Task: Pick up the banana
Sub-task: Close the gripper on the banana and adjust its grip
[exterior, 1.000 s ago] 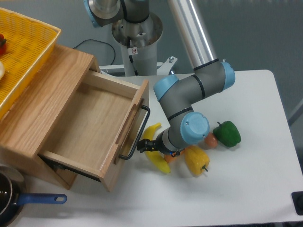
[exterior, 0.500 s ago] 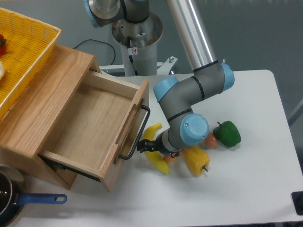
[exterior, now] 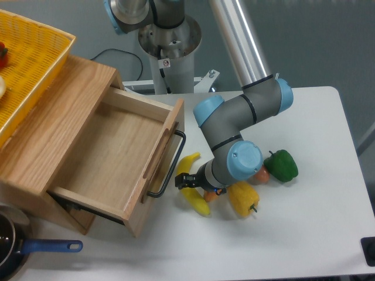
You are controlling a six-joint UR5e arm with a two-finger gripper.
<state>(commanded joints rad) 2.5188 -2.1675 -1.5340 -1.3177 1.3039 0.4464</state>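
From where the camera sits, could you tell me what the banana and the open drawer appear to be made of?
The banana looks like smooth moulded plastic: even bright yellow with a slight sheen, though I can't be certain. The drawer looks like light wood with visible grain and a matt finish; its handle seems to be dark metal.

The arm bent down at frame centre, its gripper (exterior: 186,181) held low, black fingers (exterior: 180,180) pointing toward frame left.

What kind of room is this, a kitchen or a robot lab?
Most likely a robot lab. A robot arm stands at a plain white table, and the banana and peppers look like toys set out beside a wooden drawer box.
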